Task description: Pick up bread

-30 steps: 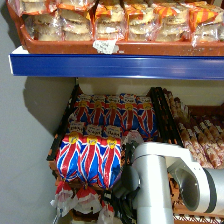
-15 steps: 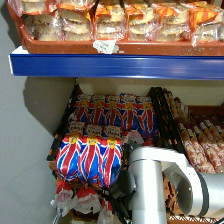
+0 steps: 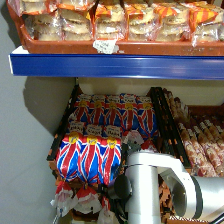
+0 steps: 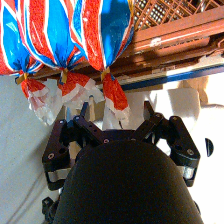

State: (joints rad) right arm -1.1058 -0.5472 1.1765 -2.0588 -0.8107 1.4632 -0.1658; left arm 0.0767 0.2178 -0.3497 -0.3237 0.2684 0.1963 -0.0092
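Bread loaves in red, white and blue flag bags fill a dark crate on the lower shelf. The front row of bread point(image 3: 87, 159) lies at the shelf edge, with a back row point(image 3: 117, 112) behind it. In the wrist view my right gripper point(image 4: 116, 116) is open just in front of the bags' tied ends. The knotted tail point(image 4: 115, 97) of the nearest loaf point(image 4: 107, 35) hangs between the two dark fingers point(image 4: 82, 120) without being clamped. In the head view my white right arm point(image 3: 145, 187) stands beside the front row and hides the gripper.
Pale buns in orange-topped packs point(image 3: 125, 22) fill the upper shelf above a blue shelf edge point(image 3: 125, 65). Long brown speckled loaves point(image 3: 200, 150) lie to the right of the flag bags. A brown crate point(image 4: 175, 30) shows beside the loaves in the wrist view.
My right arm has shifted slightly left and lower, closer to the front row of loaves. The loaves have not moved.
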